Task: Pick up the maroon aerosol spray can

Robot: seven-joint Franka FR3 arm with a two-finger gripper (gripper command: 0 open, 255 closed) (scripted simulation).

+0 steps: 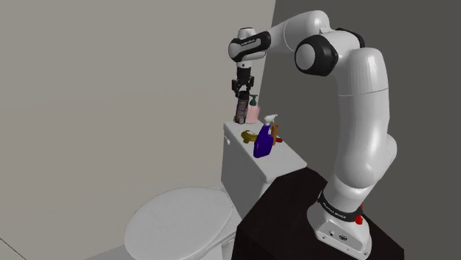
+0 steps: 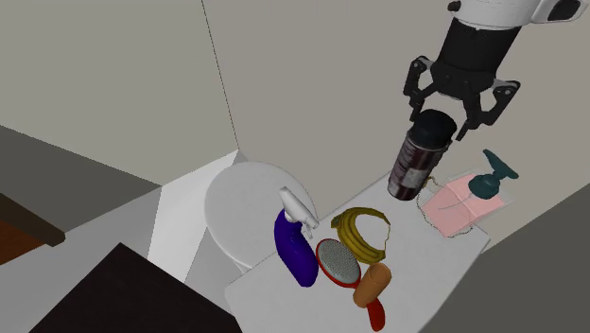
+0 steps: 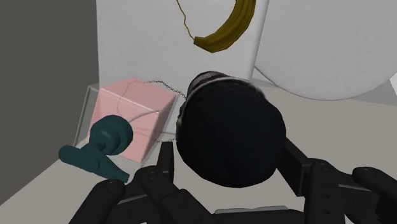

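Observation:
The maroon spray can with a black cap stands on the white toilet tank lid, at its end nearest the wall corner. My gripper hangs straight over the can, open. Its fingers straddle the cap on both sides with small gaps, and the can's base rests on the lid.
A pink soap dispenser with a teal pump stands right beside the can. Further along the lid lie a bunch of yellow bananas, a red brush and a blue spray bottle. Walls stand close behind.

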